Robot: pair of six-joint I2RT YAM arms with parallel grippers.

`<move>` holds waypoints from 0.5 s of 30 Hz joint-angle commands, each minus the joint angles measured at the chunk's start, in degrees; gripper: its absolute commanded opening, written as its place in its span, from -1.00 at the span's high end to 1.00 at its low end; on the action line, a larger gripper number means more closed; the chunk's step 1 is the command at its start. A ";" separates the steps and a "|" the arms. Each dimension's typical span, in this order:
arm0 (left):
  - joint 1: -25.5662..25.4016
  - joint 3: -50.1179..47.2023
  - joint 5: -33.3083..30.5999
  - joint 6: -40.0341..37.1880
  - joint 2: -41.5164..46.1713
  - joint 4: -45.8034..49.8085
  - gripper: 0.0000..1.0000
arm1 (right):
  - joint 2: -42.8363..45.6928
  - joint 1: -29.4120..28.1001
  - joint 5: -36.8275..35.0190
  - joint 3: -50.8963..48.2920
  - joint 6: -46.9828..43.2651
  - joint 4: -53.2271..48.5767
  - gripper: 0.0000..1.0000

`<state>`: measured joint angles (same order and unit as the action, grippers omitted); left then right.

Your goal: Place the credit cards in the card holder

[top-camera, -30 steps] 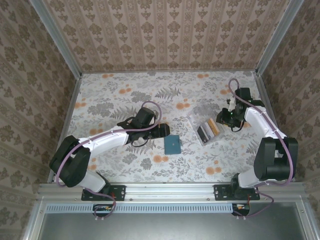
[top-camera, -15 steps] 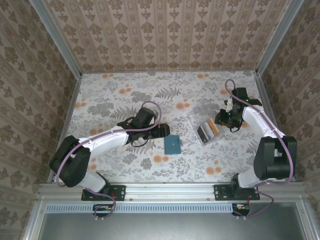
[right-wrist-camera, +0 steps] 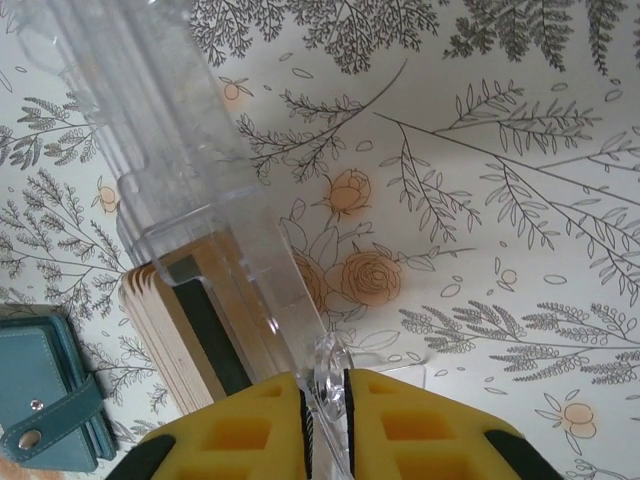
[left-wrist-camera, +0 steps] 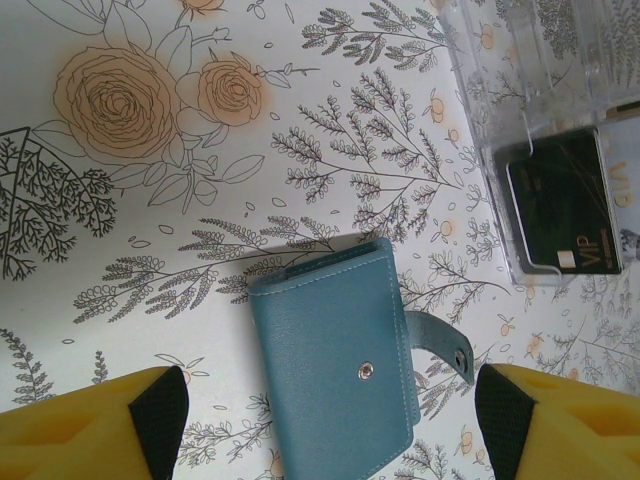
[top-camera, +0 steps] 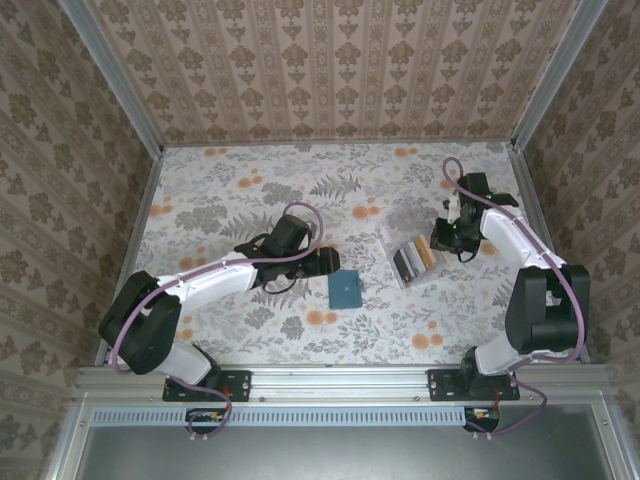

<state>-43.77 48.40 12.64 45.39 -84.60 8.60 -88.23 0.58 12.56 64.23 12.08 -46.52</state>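
Observation:
The card holder point(top-camera: 346, 289) is a teal wallet lying closed on the floral table, its snap strap undone point(left-wrist-camera: 340, 360). My left gripper point(top-camera: 330, 262) hovers over it, open, with the wallet between the yellow fingertips point(left-wrist-camera: 330, 420). The credit cards sit in a clear plastic box point(top-camera: 415, 258): a dark grey VIP card point(left-wrist-camera: 565, 215) and a tan stack point(right-wrist-camera: 165, 320) beside a dark card point(right-wrist-camera: 215, 335). My right gripper point(top-camera: 447, 237) is shut on the clear lid's rounded tab point(right-wrist-camera: 325, 400) at the box's right edge. The wallet's corner shows at lower left point(right-wrist-camera: 45, 400).
The clear lid point(right-wrist-camera: 180, 120) stands tilted above the cards. Patterned walls and metal rails enclose the table point(top-camera: 250, 190). Bare floral surface stretches across the far and left parts.
My right gripper has shifted a little toward the far left, still gripping the clear lid, and the box has slid slightly left. The left arm and wallet have stayed put.

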 commanded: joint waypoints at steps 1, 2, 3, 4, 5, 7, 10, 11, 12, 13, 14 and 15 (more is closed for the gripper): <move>0.12 0.56 0.54 0.27 -0.57 0.09 -0.56 | -2.15 -1.18 -2.20 1.90 0.59 -0.35 0.71; 0.16 0.56 0.47 0.30 -0.50 0.18 -0.56 | -2.67 -1.56 -2.25 2.32 0.79 -0.15 0.72; 0.17 0.57 0.47 0.16 -0.48 0.27 -0.56 | -3.09 -1.89 -2.43 2.80 0.92 -0.13 0.72; 0.22 0.55 0.38 0.22 -0.48 0.35 -0.56 | -3.54 -2.36 -2.53 3.36 0.99 0.07 0.72; 0.18 0.55 0.32 0.23 -0.48 0.41 -0.56 | -4.14 -2.85 -2.54 4.01 0.97 0.27 0.75; 0.17 0.36 0.19 0.23 -0.37 0.47 -0.56 | -5.33 -3.99 -2.62 5.34 1.02 0.60 0.76; 0.18 0.09 -0.14 0.38 -0.13 0.62 -0.56 | -7.58 -6.00 -3.13 7.68 0.91 0.91 0.77; 0.19 0.11 -0.29 0.34 0.11 0.71 -0.56 | -8.34 -6.64 -3.15 8.69 0.92 0.97 0.77; 0.17 0.04 -0.44 0.36 0.14 0.92 -0.56 | -9.12 -7.17 -3.20 9.44 1.06 1.12 0.77; 0.26 -0.05 -0.69 0.35 0.25 1.12 -0.56 | -9.94 -7.86 -3.24 10.46 1.11 1.22 0.77; 0.26 -0.04 -0.92 0.49 0.32 1.37 -0.56 | -10.82 -8.57 -3.34 11.55 1.01 1.30 0.78; 0.35 0.02 -1.07 0.49 0.41 1.57 -0.56 | -11.52 -9.18 -3.41 12.55 0.79 1.26 0.78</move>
<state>-43.77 48.38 12.53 45.39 -84.64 8.67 -97.08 -6.74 9.54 74.19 12.34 -46.39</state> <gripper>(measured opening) 0.781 0.116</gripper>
